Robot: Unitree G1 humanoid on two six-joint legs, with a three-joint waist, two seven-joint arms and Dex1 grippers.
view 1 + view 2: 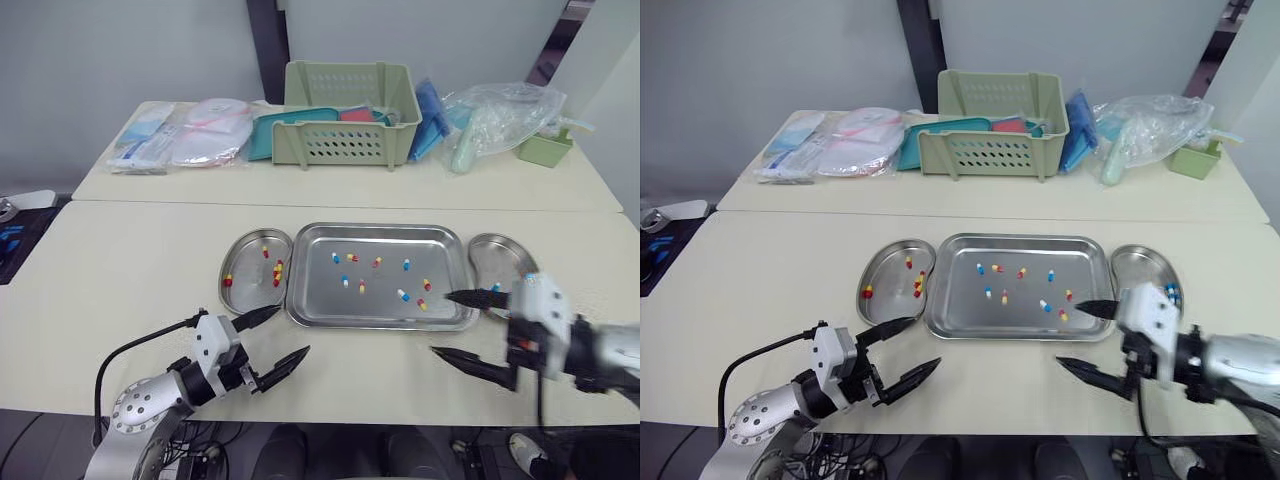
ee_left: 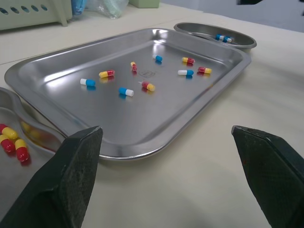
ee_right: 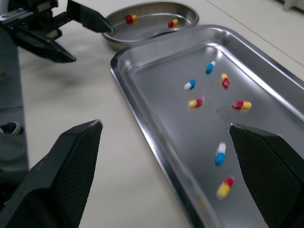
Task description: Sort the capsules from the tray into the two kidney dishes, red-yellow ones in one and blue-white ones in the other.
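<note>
Between two steel kidney dishes (image 1: pixel 247 263), red-yellow and blue-white capsules (image 1: pixel 345 282) are scattered in a rectangular steel tray (image 1: pixel 318 288), left gripper (image 1: pixel 293 330) and right gripper (image 1: pixel 440 323) are held wide open, empty.

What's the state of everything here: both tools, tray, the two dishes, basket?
left tool, open, empty
right tool, open, empty
tray, holds mixed capsules of both colours, unsorted
left kidney dish, holds red-yellow capsules
right kidney dish, holds blue-white capsules
basket, upright, with items inside
</note>
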